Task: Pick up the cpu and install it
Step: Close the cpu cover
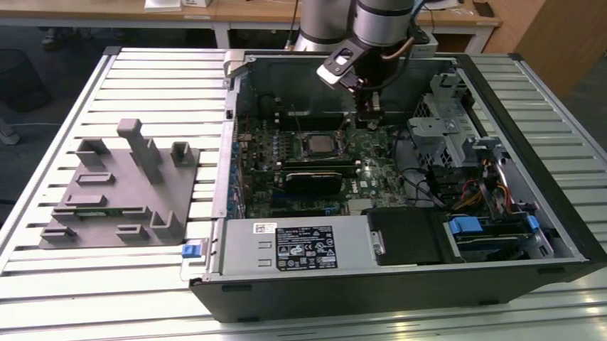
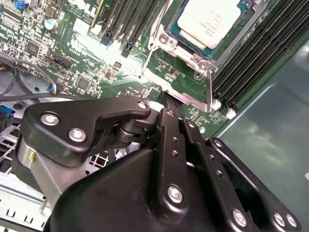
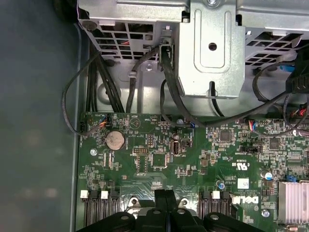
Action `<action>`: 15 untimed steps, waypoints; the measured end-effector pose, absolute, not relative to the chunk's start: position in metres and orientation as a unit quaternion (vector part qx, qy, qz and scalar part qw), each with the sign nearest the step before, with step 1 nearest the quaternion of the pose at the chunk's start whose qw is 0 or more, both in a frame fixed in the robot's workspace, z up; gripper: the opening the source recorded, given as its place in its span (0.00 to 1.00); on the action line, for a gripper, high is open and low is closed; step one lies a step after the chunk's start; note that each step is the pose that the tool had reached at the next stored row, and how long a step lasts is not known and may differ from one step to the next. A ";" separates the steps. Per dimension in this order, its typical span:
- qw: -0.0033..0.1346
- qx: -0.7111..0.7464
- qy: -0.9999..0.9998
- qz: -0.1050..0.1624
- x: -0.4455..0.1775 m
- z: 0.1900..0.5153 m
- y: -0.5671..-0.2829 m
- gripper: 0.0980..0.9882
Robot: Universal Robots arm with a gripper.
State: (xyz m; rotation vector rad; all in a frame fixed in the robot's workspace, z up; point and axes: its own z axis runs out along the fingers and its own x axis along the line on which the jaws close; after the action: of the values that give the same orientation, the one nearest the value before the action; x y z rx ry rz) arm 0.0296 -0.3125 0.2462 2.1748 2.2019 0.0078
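While the cpu (image 2: 211, 19) sits flat in its socket (image 2: 163, 39), your gripper (image 3: 166, 194) hangs just beside it, fingers pressed together (nothing between them). Any sideways drift could snag the socket's lever or scrape the motherboard (image 3: 207, 166).

One computer case (image 1: 379, 291) lies open on one slatted table (image 1: 142, 85). Inside the case there are one green motherboard (image 1: 379, 167), one socket (image 2: 203, 63), one cpu (image 1: 320, 145) within that socket, one grey metal box (image 1: 294, 245) with one white label, and one gripper (image 1: 368, 117) on one arm (image 1: 379, 21). Outside the case, on the exterior view's left, there is one grey plastic holder (image 1: 104, 206). The first wrist view adds, inside the case, one coin cell (image 3: 115, 139), one finned heat sink (image 3: 292, 203) and four white slot latches (image 3: 83, 195).
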 end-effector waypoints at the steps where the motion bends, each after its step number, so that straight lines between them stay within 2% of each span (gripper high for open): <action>1: 0.023 0.703 0.711 0.003 0.029 0.246 -0.313 0.01; 15: 0.023 0.703 0.711 0.002 0.022 0.242 -0.313 0.01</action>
State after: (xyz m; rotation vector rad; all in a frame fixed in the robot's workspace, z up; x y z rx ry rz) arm 0.0224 -0.3125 0.2423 2.1751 2.2021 0.0074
